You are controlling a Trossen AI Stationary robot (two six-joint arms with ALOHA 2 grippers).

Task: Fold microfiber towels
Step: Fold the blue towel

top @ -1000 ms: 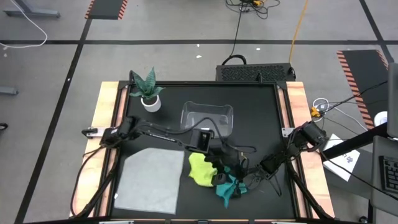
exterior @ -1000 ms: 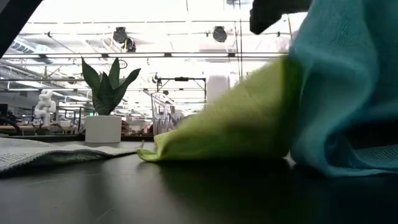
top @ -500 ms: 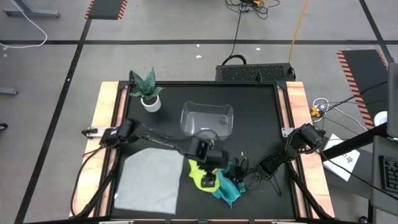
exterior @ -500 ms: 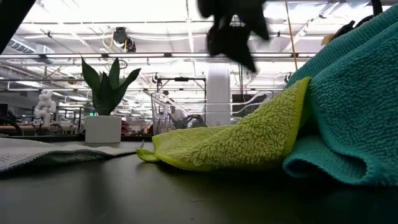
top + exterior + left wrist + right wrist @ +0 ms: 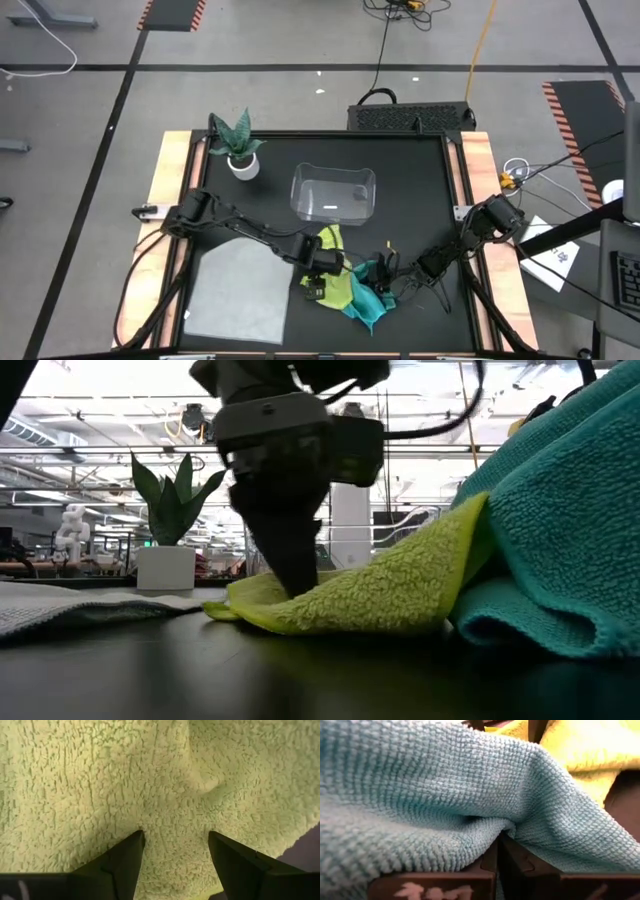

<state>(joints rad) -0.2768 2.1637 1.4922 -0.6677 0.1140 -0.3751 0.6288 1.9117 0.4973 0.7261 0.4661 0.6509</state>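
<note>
The left gripper (image 5: 315, 283) is down on the yellow-green towel (image 5: 336, 280); its two fingers (image 5: 120, 865) are apart, and the fuzzy towel fills the gap between them; the tips press onto the cloth but do not pinch it. From the low camera the same gripper (image 5: 290, 575) stands straight up on the yellow-green towel (image 5: 390, 595). The right gripper (image 5: 392, 283) is closed on the teal towel (image 5: 368, 300); a fold of the teal towel (image 5: 445, 810) is squeezed between its jaws. The teal towel lies against the raised edge of the yellow-green one, just beside the left jaws. The grey towel (image 5: 240, 285) lies flat, away from both grippers. The clear bin (image 5: 333, 192) and the little plant (image 5: 237, 145) sit farther back on the table (image 5: 420, 200).
</note>
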